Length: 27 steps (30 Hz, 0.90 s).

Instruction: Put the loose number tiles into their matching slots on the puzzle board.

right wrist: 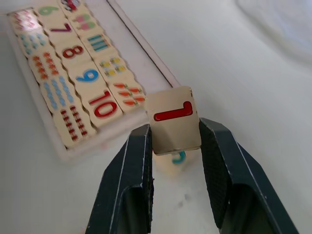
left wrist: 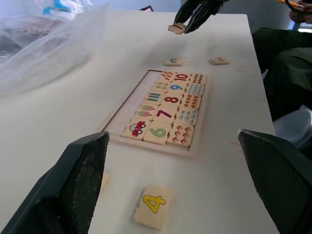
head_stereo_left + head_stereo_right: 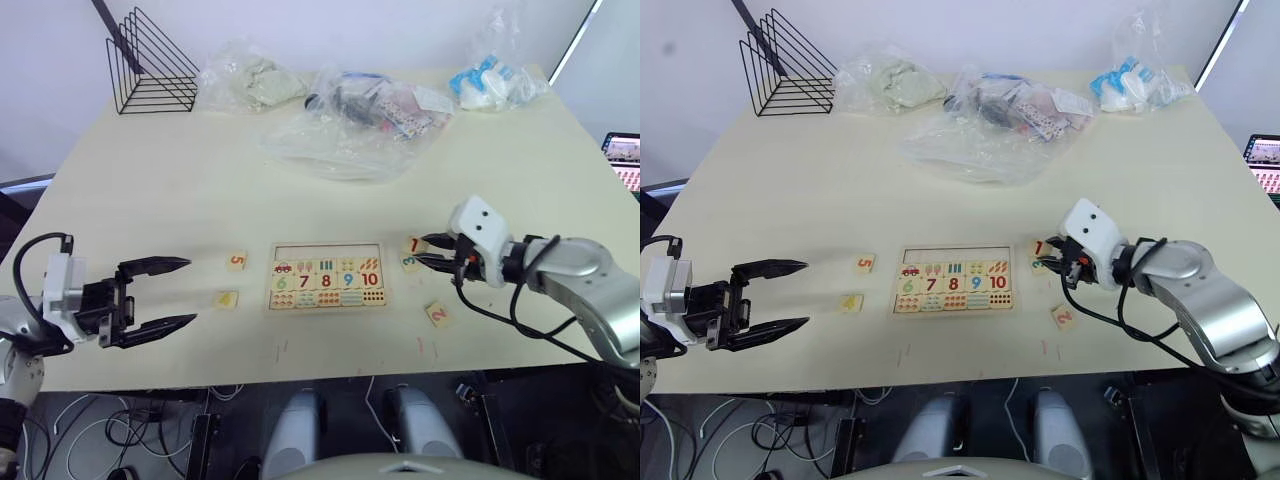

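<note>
Puzzle board (image 3: 327, 275) and tile 1 (image 1: 174, 120): pale smooth matt wood, printed numerals. Right pincer (image 1: 175, 146) fingers (image 1: 129, 187): black plastic, fine-textured pads. Worktop (image 3: 200, 180): matt cream. Bags (image 3: 345, 125): clear crinkled glossy plastic. Rack (image 3: 150, 65): black wire metal.

Puzzle board (image 3: 326, 277) sat near table (image 3: 200, 180) front edge, centre. Empty slot strip (image 3: 326, 251) ran along the board's 12 o'clock side, with rows 6–10 in front of it. Tile 5 (image 3: 237, 260) and tile 4 (image 3: 227, 299) lay at board's 9 o'clock. Tile 1 (image 1: 174, 119) was at 3 o'clock between right gripper (image 1: 175, 141) fingers, above tile 3 (image 2: 172, 62); tile 2 (image 3: 439, 315) at 4 o'clock. Wire rack (image 3: 150, 65) stood at 11 o'clock, bags from 11 to 1 o'clock, far side.
</note>
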### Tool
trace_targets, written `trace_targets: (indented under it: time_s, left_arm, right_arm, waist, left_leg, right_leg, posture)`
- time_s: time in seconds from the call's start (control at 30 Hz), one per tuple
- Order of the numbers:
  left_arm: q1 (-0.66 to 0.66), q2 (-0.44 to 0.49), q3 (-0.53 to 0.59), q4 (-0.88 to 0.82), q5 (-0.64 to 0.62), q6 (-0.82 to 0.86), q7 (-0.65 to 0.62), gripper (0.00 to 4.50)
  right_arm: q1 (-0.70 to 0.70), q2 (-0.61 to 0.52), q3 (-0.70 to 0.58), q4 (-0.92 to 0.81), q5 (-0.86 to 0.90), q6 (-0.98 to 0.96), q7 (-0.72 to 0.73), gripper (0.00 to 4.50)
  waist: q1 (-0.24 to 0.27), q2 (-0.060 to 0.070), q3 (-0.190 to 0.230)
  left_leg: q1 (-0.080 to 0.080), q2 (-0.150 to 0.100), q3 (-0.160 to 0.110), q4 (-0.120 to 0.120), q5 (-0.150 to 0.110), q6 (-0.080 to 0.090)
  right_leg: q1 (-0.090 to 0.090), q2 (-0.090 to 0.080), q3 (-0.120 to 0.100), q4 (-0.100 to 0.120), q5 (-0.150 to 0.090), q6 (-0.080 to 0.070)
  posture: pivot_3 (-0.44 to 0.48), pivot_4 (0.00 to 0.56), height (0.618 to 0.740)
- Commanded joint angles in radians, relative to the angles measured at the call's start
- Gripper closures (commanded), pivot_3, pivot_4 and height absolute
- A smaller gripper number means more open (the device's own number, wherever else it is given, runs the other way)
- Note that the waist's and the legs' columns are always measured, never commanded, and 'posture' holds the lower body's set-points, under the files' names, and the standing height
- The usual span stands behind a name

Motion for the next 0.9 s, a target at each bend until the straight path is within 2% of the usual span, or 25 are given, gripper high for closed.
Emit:
trace_targets:
  time_s: [0.03,0.2,0.43,0.9]
  left_arm:
    - [0.038,-0.024,0.098,-0.015,0.023,0.024,-0.018,0.00]
    - [0.099,-0.070,0.174,-0.071,0.063,0.049,0.030,0.00]
    - [0.151,-0.120,0.250,-0.191,0.110,0.140,0.133,0.00]
    - [0.175,-0.162,0.283,-0.296,0.183,0.232,0.215,0.00]
  right_arm:
    - [-0.114,0.014,0.057,0.039,-0.021,0.025,0.019,3.68]
    - [-0.291,0.095,0.155,0.143,-0.024,0.068,0.056,3.68]
    - [-0.532,0.262,0.281,0.360,-0.084,0.085,0.075,3.68]
    - [-0.746,0.534,0.429,0.684,-0.180,0.101,0.110,3.68]
  waist:
    - [-0.003,0.000,0.000]
    - [-0.005,0.000,0.000]
    - [-0.003,0.000,0.000]
    - [-0.005,0.000,0.000]
  left_leg:
    - [0.000,0.000,0.000,0.000,0.000,0.000]
    - [0.001,0.000,-0.002,0.000,0.000,0.000]
    - [0.000,0.000,-0.003,0.000,0.000,0.000]
    - [-0.001,-0.001,-0.003,-0.001,0.000,0.000]
  right_leg:
    - [0.000,0.000,0.000,0.000,0.000,0.000]
    - [-0.001,-0.001,0.001,0.001,0.000,0.000]
    - [-0.002,-0.001,0.000,0.001,0.000,-0.001]
    - [-0.004,-0.003,0.000,0.001,0.001,-0.001]
  posture:
    - [0.000,0.150,0.740]
    - [0.000,0.150,0.740]
    - [0.000,0.150,0.740]
    - [0.000,0.150,0.740]
